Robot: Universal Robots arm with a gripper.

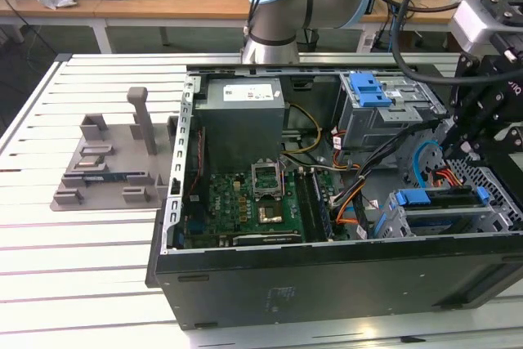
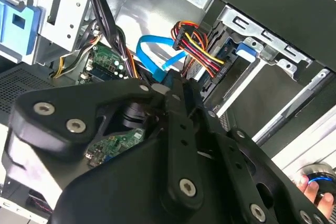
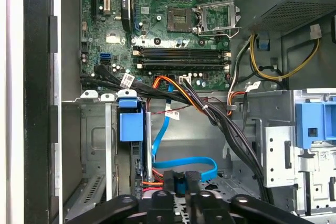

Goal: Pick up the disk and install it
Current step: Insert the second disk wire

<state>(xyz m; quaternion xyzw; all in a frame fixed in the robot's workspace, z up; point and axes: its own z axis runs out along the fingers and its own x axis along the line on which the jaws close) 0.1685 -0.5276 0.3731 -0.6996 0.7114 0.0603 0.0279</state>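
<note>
My gripper [image 1: 462, 140] hangs inside the computer case [image 1: 245, 284], and its two fingers [image 3: 175, 182] stand a little apart with nothing between them. The disk [image 1: 441, 214] is not in my grip. In the exterior view it sits in the drive cage [image 1: 392, 222] just below me, at about 7 o'clock from my gripper. Its long side runs from 9 o'clock to 3 o'clock.

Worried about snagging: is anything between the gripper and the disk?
Yes. In the exterior view, a blue flat cable and a red-orange wire bundle loop between the gripper and the disk in its cage.
</note>
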